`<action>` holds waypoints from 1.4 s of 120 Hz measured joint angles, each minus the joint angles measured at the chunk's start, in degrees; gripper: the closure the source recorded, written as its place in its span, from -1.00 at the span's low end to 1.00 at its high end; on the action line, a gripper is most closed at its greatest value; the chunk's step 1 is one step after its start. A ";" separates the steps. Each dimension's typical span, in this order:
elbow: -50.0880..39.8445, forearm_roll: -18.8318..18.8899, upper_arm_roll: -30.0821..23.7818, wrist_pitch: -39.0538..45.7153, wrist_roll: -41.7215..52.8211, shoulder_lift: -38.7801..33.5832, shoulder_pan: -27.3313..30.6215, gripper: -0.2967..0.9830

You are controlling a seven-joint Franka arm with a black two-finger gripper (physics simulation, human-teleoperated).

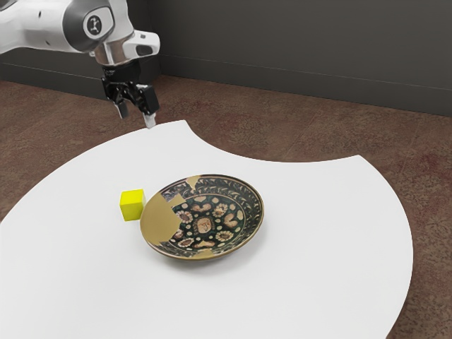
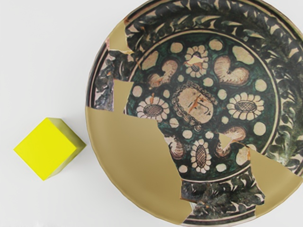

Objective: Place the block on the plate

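My pincer [image 1: 135, 117] was wide, empty. The yellow block [image 1: 132, 205] sat beside the plate [image 1: 205, 219], toward the exterior view's left edge of the table [image 1: 318, 282]. Grasp, lift and placement were outstanding.

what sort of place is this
Probably a plain indoor room, rendered in a simulator and set up for robot tests: a dark wall with a skirting board, a mottled brown floor, and an arm beside a white table.
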 joint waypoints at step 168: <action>-12.32 2.28 0.27 20.04 52.55 14.21 9.90 -0.54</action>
